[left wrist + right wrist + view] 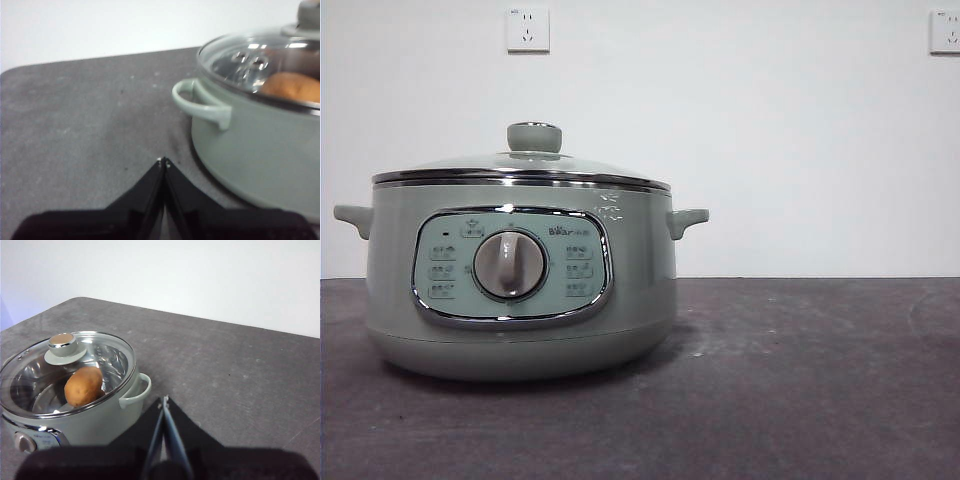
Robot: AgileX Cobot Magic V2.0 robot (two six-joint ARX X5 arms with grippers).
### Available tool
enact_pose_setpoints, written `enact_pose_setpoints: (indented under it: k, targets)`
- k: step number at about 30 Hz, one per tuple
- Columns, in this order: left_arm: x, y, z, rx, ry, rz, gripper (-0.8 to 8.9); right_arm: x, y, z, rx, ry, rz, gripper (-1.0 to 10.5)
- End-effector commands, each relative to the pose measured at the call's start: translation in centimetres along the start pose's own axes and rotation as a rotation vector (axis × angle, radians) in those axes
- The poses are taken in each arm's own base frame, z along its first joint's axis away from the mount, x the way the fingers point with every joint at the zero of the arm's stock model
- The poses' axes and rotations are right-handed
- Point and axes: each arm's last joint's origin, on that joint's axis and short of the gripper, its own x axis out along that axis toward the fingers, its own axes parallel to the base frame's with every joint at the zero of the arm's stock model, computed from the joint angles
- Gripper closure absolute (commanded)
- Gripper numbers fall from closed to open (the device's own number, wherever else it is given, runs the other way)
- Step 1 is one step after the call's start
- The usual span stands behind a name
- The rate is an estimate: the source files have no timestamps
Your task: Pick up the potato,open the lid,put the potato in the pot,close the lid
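The potato (83, 386) lay inside the pot (520, 290), and the lid (67, 371) sat on top. Both the left gripper (163, 161) and right gripper (164, 400) were closed tight, holding nothing, beside the pot. The job looked finished.

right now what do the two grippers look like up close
The left gripper and right gripper look alike: two flat matte black jaws that taper to a narrow point. The left one shows small pale dots at the tips. No cables, markings or sleeves show in either wrist view.
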Motion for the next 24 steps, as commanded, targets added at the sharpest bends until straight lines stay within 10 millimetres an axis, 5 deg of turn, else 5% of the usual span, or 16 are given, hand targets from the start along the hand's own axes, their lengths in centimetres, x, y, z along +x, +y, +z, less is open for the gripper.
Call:
enact_pose_setpoints:
  k: [1, 24]
  targets:
    - [0.21, 0.0, -0.81, -0.011, 0.0, 0.002, 8.16, 0.11, 0.0, -0.19, 0.008, 0.001, -0.003, 9.5]
    - [0.27, -0.03, -1.59, -0.013, -0.006, 0.007, 8.16, 0.11, 0.0, -0.19, 0.008, 0.001, -0.003, 9.5]
